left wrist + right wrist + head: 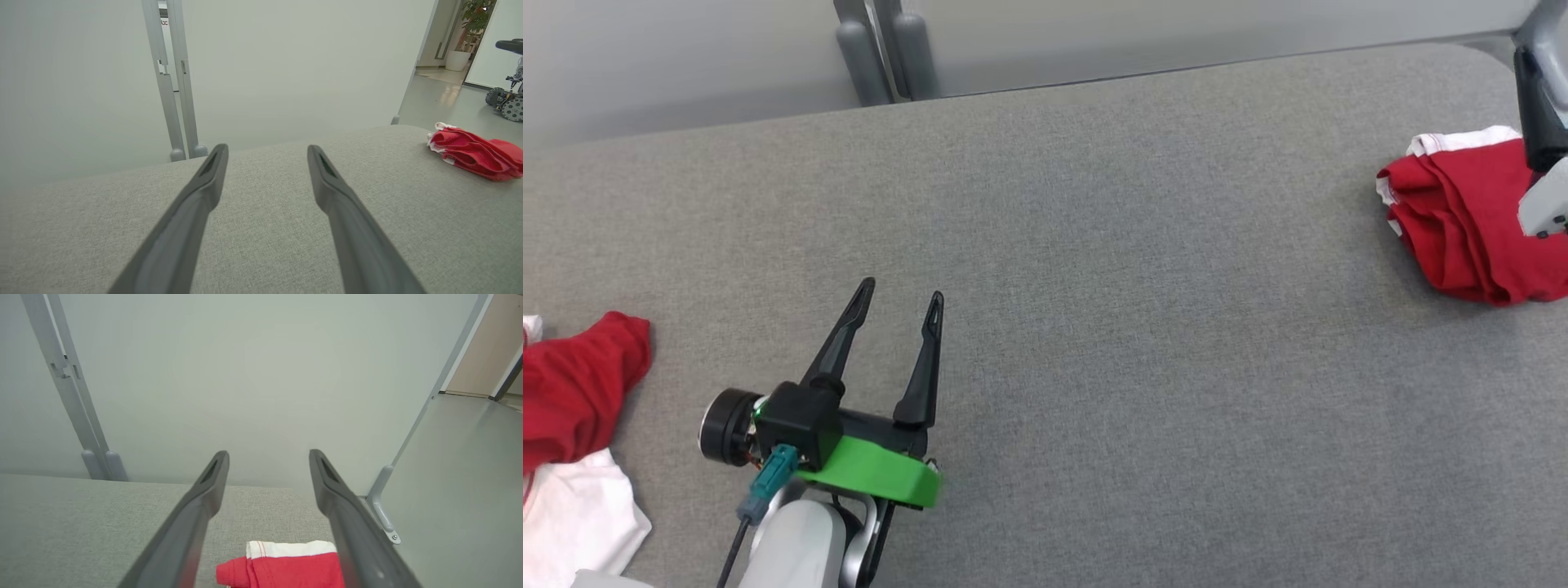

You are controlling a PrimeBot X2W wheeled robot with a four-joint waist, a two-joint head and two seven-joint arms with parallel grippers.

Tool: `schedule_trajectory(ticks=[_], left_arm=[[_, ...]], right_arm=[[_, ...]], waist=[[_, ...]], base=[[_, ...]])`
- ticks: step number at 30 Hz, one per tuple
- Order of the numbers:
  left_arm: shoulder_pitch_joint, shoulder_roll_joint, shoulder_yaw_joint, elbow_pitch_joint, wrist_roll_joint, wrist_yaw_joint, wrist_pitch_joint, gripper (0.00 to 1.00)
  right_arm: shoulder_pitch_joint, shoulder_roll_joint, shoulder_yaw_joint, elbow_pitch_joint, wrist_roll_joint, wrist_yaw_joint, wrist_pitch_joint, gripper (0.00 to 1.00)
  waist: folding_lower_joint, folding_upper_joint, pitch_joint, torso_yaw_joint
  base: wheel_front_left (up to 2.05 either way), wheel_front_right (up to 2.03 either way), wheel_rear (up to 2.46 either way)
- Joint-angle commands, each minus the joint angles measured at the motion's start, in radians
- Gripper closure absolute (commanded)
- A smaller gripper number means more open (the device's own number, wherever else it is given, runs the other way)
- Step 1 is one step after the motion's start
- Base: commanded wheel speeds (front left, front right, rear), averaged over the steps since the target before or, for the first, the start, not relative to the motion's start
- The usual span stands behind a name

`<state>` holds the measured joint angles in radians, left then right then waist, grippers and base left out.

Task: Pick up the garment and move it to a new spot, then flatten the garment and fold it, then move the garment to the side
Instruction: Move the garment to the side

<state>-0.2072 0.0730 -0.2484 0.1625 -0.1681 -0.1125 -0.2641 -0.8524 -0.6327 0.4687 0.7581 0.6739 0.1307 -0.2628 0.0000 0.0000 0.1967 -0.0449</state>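
The garment (1462,220) is red with white trim and lies folded in a compact bundle at the far right of the grey padded table (1094,245). In the left wrist view the garment (474,153) rests flat near the table's right end. My right gripper (267,457) hangs just above the garment (286,567), open, with nothing between its fingers. Part of my right arm (1543,122) overlaps the bundle's right side. My left gripper (903,289) stands open over bare table at the lower left, far from the garment; its fingers (204,183) hold nothing.
A loose heap of red cloth (572,392) and white cloth (572,514) lies at the table's left edge. Two grey posts (882,49) stand behind the far edge. A wheeled machine (506,102) stands on the floor beyond the right end.
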Motion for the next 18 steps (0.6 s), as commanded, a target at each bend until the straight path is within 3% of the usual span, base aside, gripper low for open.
schedule_trajectory(ticks=[1, 8, 18], left_arm=[[0.020, -0.002, 0.009, -0.004, -0.002, 0.007, 0.000, 0.00], [0.085, 0.006, 0.044, -0.006, -0.007, 0.016, 0.000, 0.00], [0.149, 0.024, 0.107, -0.004, -0.007, 0.041, 0.000, 0.00]], right_arm=[[0.039, -0.001, -0.011, -0.028, -0.008, 0.000, -0.002, 0.00], [0.221, 0.030, -0.102, -0.208, -0.039, 0.000, -0.002, 0.00], [0.563, 0.169, -0.271, -0.458, -0.142, 0.000, -0.002, 0.00]], waist=[[0.0000, 0.0000, -0.053, 0.029], [0.0000, 0.0000, -0.150, 0.078], [0.0000, 0.0000, -0.224, 0.153]], base=[[0.00, 0.00, 0.00], [0.00, 0.00, 0.00], [0.00, 0.00, 0.00]])
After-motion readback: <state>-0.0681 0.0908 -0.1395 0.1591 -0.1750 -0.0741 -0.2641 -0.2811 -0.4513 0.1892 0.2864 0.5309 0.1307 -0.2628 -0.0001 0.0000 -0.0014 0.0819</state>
